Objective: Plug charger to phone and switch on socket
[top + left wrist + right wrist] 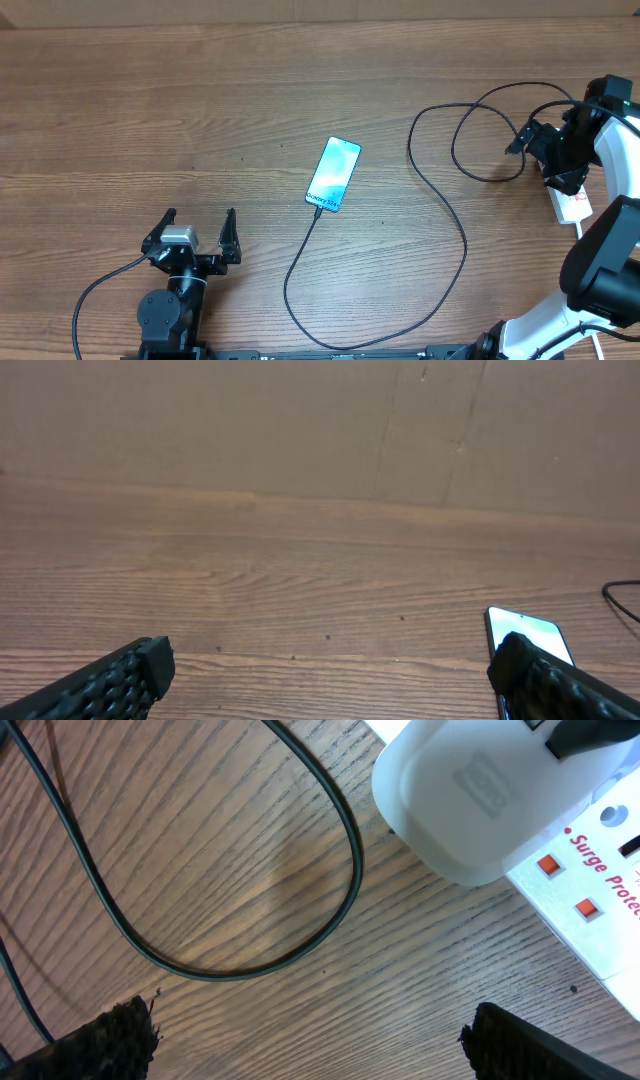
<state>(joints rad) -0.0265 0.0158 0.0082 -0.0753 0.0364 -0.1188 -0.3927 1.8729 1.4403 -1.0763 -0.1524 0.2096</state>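
The charger (357, 860) looks seated in the phone (334, 174) at mid-table, so I'm on the switching step; left gripper (200, 215) and right gripper (310, 1030) both gape empty; next, the right must press the switch (548, 865) on the socket (600, 935) beneath it.

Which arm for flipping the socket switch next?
Right. The right gripper hangs open over the socket, red plug holes in view; the left gripper is across the table, beyond the phone.
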